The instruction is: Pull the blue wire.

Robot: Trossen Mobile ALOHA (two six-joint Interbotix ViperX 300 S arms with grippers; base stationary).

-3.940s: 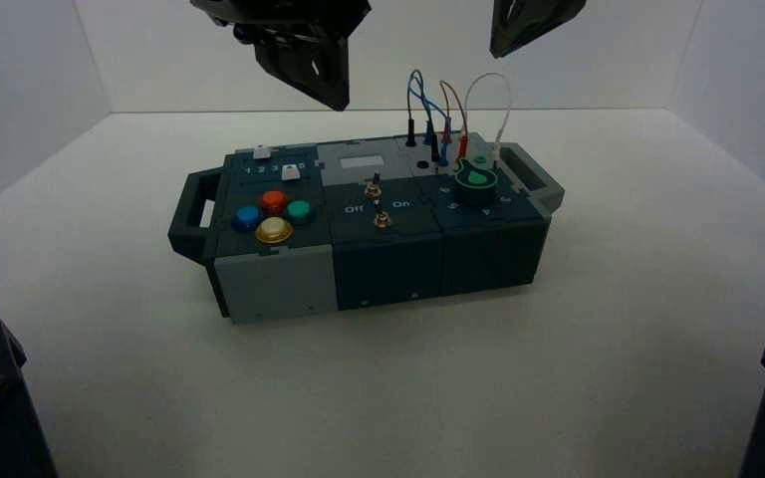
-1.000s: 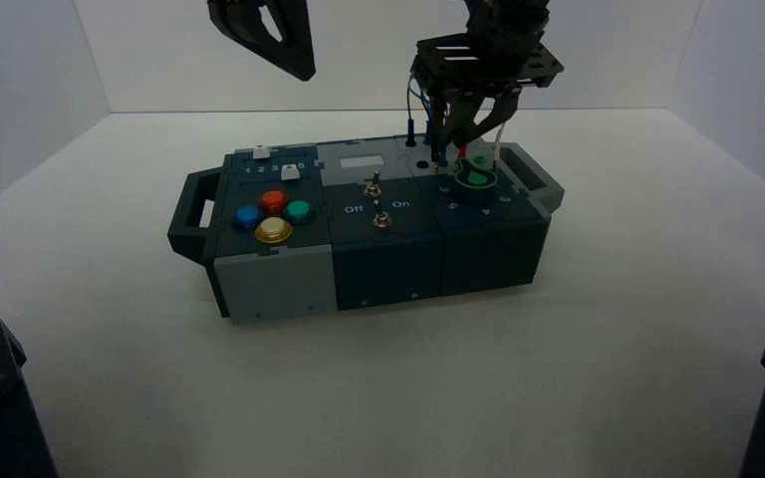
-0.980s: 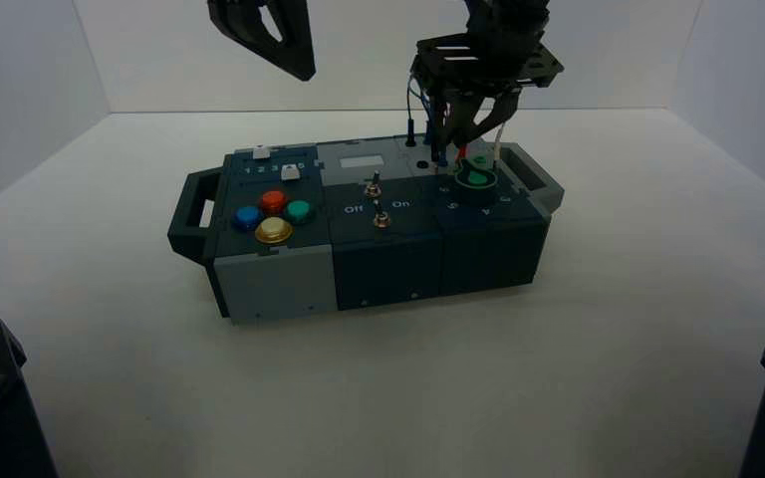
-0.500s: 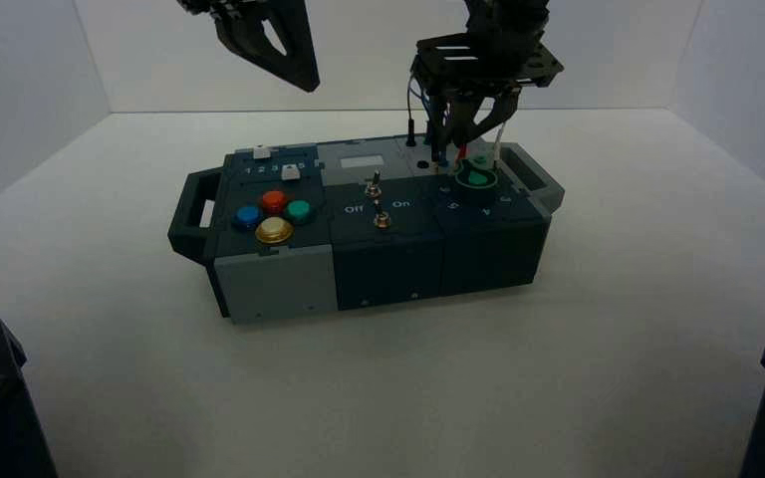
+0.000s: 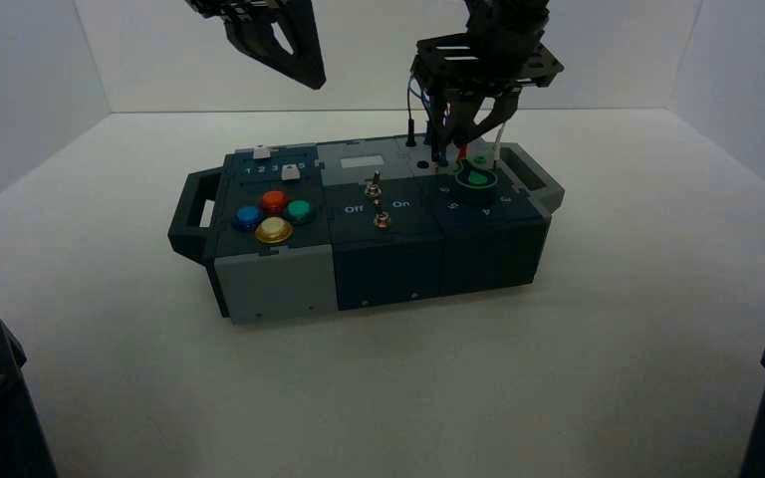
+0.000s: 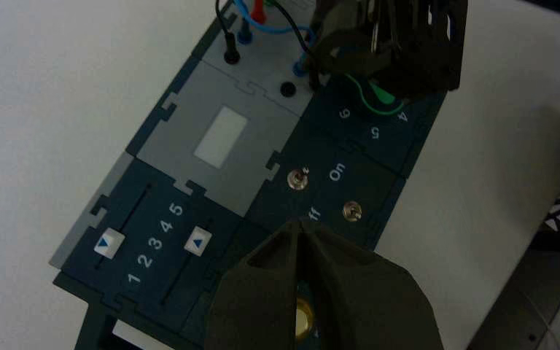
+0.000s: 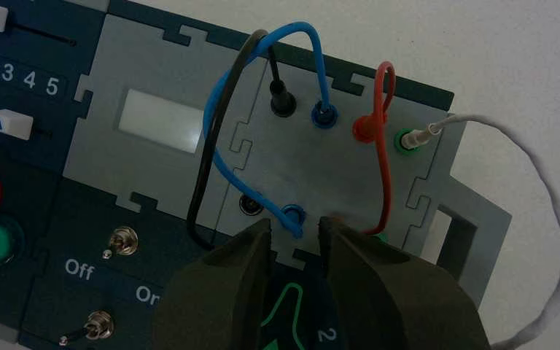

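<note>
Right gripper point(image 7: 295, 230) wide apart, empty, by near plug | blue jumper wire point(image 7: 213, 109) looped over box's right-hand wire panel point(image 7: 335, 171) | centre plug between fingers, close, lift straight | left gripper point(image 6: 299, 227) idle above box

The left claw point(image 6: 299, 223) and right claw point(image 7: 295, 222) are dark, tapering wedges, the right's black bracket point(image 5: 488, 62) slotted.

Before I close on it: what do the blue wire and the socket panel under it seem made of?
Blue wire: likely soft plastic insulation, smooth, evenly coloured, bending in a rounded loop.
Socket panel: matte grey, probably hard plastic, with jigsaw-like seams; painted board is possible.
</note>
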